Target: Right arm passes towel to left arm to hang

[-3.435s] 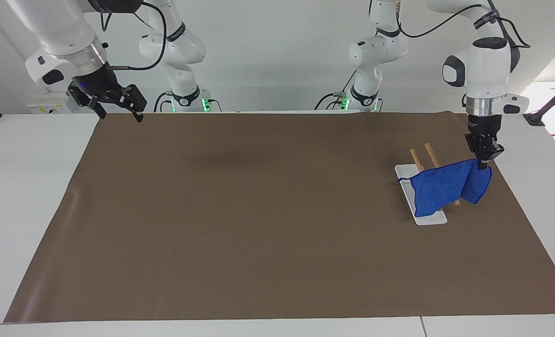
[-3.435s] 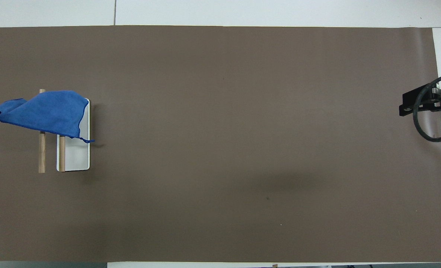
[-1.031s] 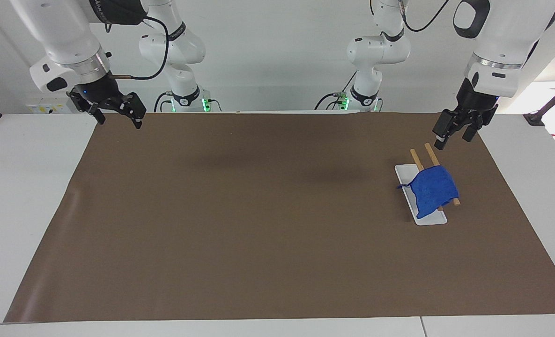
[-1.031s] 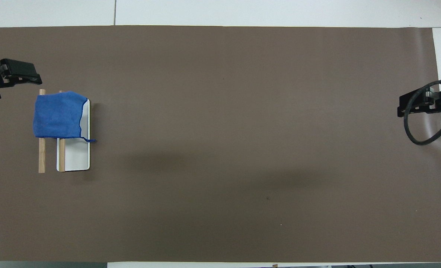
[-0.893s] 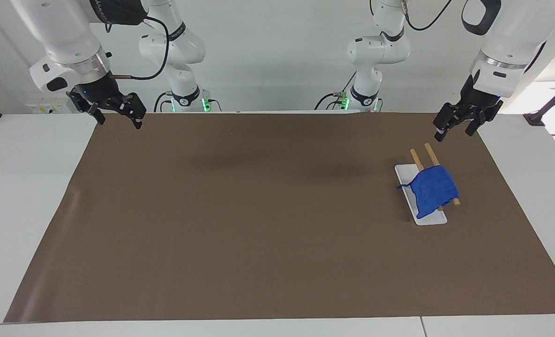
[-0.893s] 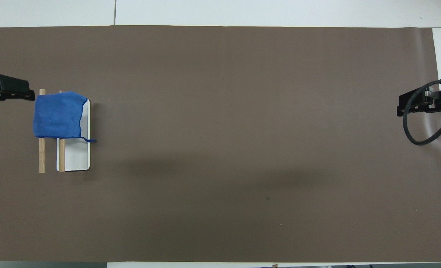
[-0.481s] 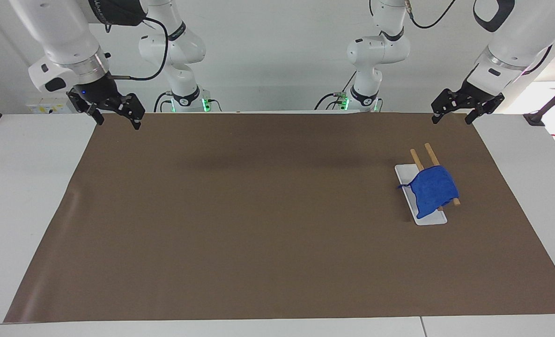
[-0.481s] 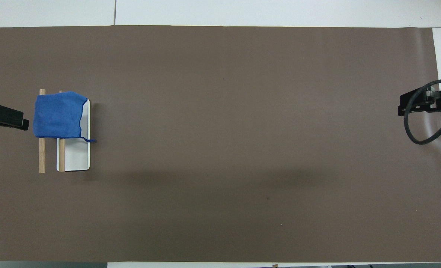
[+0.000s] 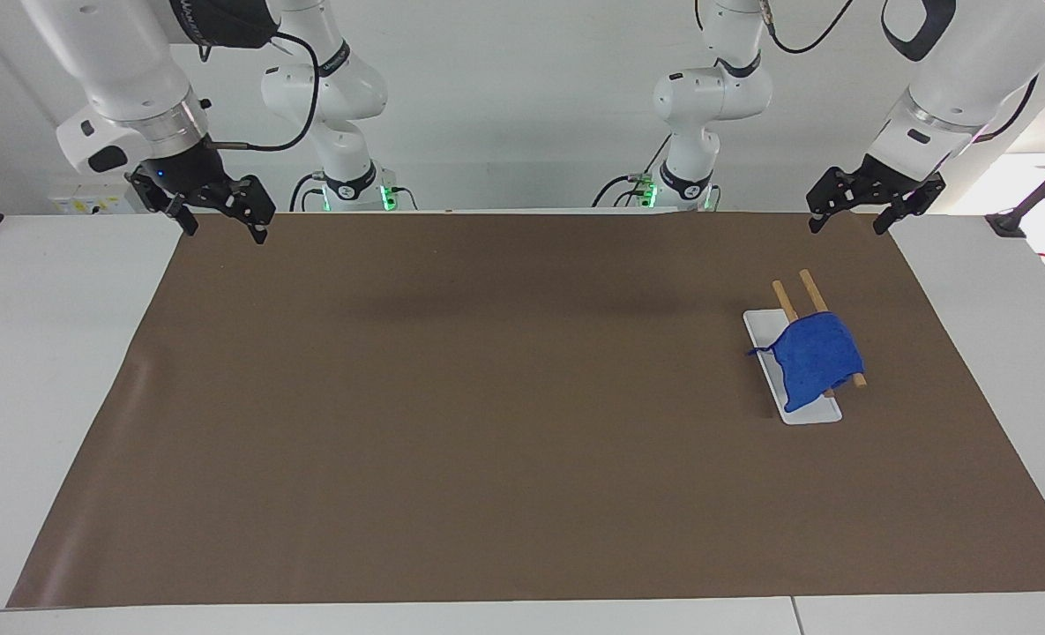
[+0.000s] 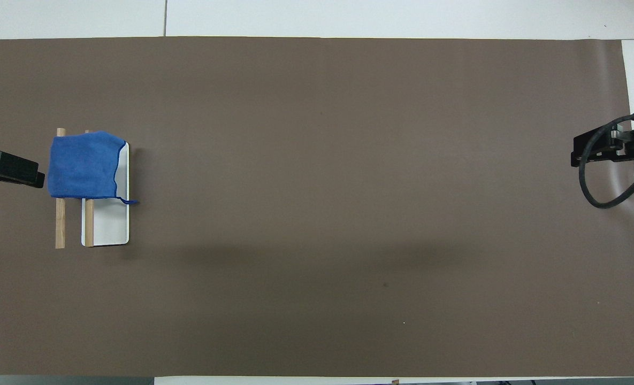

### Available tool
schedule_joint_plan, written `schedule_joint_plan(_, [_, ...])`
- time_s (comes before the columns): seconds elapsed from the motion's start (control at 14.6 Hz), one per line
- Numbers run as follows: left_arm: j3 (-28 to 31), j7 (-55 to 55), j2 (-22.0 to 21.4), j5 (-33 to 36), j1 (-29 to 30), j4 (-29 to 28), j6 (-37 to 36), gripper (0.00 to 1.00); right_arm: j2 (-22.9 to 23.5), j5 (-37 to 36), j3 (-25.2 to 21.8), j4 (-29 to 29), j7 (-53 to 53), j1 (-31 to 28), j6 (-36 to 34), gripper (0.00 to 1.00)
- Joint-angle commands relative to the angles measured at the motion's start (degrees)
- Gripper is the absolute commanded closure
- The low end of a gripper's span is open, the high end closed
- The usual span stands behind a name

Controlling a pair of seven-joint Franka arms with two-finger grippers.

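right gripper [image 9: 222, 214] fingers spread, empty, waits over mat [image 9: 487, 397] corner at right arm's end | towel [image 9: 815, 357] draped over two rods of rack [image 9: 791, 370], toward left arm's end | left gripper [image 9: 866, 205] fingers apart, empty, raised over mat edge near rack | risk: drape sits bunched at one end of rods with loop dangling, could slide off if rack is bumped

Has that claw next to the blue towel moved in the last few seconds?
Yes. The left claw let go of the towel, rose, and drew back toward the robots' edge of the brown mat. The towel now hangs on the wooden rack.
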Motion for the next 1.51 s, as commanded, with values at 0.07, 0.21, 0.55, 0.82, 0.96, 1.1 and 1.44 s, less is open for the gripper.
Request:
schedule_joint_plan(0.07, [0.2,0.9,1.6,0.4,-0.4,1.2,1.8,0.00,-1.2,-1.1,-0.1,-1.4,-0.1,0.3,0.9,0.00])
schedule_joint_plan(0.21, [0.2,0.1,1.4,0.2,-0.4,1.2,2.4,0.00,-1.2,-1.1,-0.1,-1.5,-0.1,0.3,1.3,0.00])
schedule_joint_plan(0.55, [0.2,-4.0,0.5,0.1,-0.3,0.4,1.9,0.00,-1.2,-1.1,-0.1,-1.5,-0.1,0.3,1.3,0.00])
schedule_joint_plan(0.82, [0.2,-5.5,-0.5,0.1,-0.2,-0.9,2.4,0.00,-1.2,-1.1,-0.1,-1.5,-0.1,0.3,1.1,0.00])
schedule_joint_plan(0.96, [0.2,-5.5,-0.5,0.1,-0.4,-0.9,2.2,0.00,-1.2,-1.1,-0.1,-1.5,-0.1,0.3,1.2,0.00])
schedule_joint_plan(1.1, [0.2,-5.6,-0.5,0.1,-0.3,-0.9,2.3,0.00,-1.2,-1.1,-0.1,-1.5,-0.2,0.3,1.1,0.00])
schedule_joint_plan(1.44, [0.3,-5.9,-2.0,0.2,-0.2,-0.9,1.7,0.00,-1.2,-1.1,-0.1,-1.4,-1.7,0.2,0.7,0.00])
